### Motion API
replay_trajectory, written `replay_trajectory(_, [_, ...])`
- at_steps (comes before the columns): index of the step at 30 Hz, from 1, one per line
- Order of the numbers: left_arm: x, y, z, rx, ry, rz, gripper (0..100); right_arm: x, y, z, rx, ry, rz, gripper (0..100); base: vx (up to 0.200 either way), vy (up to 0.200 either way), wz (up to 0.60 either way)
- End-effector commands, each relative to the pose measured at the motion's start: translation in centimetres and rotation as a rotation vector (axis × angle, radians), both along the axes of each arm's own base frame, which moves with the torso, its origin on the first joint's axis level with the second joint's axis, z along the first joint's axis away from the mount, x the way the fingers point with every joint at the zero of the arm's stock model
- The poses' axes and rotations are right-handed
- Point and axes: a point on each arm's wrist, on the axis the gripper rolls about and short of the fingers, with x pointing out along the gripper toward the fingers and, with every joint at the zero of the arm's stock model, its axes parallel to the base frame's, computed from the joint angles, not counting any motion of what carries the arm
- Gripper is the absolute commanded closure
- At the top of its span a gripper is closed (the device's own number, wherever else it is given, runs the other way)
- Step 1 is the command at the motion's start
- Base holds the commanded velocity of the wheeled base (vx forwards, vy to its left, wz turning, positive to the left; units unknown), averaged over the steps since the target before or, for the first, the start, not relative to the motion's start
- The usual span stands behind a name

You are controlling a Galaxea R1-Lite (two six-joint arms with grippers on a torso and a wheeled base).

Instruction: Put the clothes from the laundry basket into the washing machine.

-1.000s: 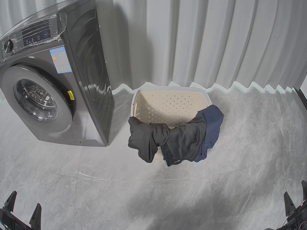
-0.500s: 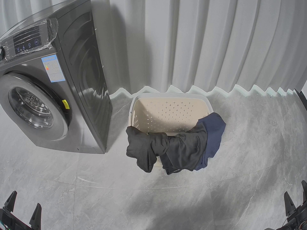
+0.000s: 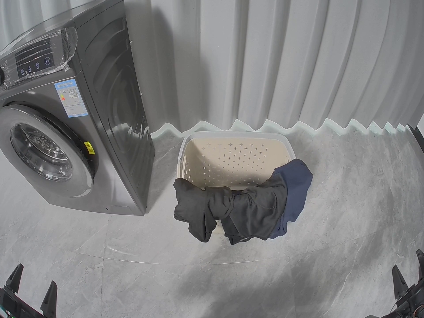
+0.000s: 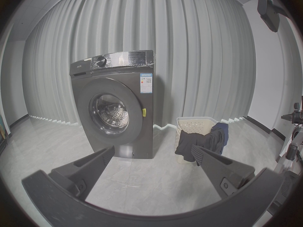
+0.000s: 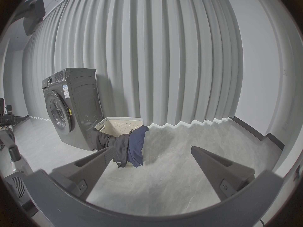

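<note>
Both the left tool (image 4: pixel 152 148) and the right tool (image 5: pixel 152 148) sit high above the grey marble-look floor (image 3: pixel 176 270). Each has its two black pointed fingers spread wide with nothing between them. They are well apart from the cream plastic laundry basket (image 3: pixel 234 153) with star-shaped holes, on its near side. The left one is toward the machine's side of it and the right one toward the opposite side.

The clothes are at the basket. A charcoal garment (image 3: pixel 238 208) is draped in bunched folds over the basket's near rim, one end hanging down outside. A navy-blue garment (image 3: pixel 296 184) lies over the near corner away from the machine, touching the charcoal one.

Just beside the basket, with a strip of floor between, stands the dark grey front-loading washing machine (image 3: pixel 115 111). Its round door (image 3: pixel 42 153) with a glass porthole looks shut.

As to writing, a blue-and-white printed label (image 3: pixel 70 98) is stuck above the door and a small yellow sticker (image 3: pixel 89 148) sits at the door's edge. The control panel (image 3: pixel 37 62) shows small lit symbols under crinkled clear film, next to a dial (image 4: pixel 101 61). The print is too small to make out.

Behind the basket hangs a white pleated curtain (image 3: pixel 265 45).
</note>
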Motion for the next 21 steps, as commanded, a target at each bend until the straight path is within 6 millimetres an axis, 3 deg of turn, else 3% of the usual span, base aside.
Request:
replay_trajectory(1, [-0.02,0.0,-0.49,0.0,-0.002,0.001,0,0.03,0.0,-0.48,0.0,0.004,0.001,0,0.0,0.0,0.0])
replay_trajectory(14, [-0.01,0.0,-0.53,0.0,-0.001,0.001,0,0.03,0.0,-0.48,0.0,0.004,0.001,0,0.0,0.0,0.0])
replay_trajectory(21, [-0.01,0.0,-0.53,-0.002,-0.001,-0.001,0,0.03,0.0,-0.48,0.0,0.004,0.001,0,0.2,0.0,0.0])
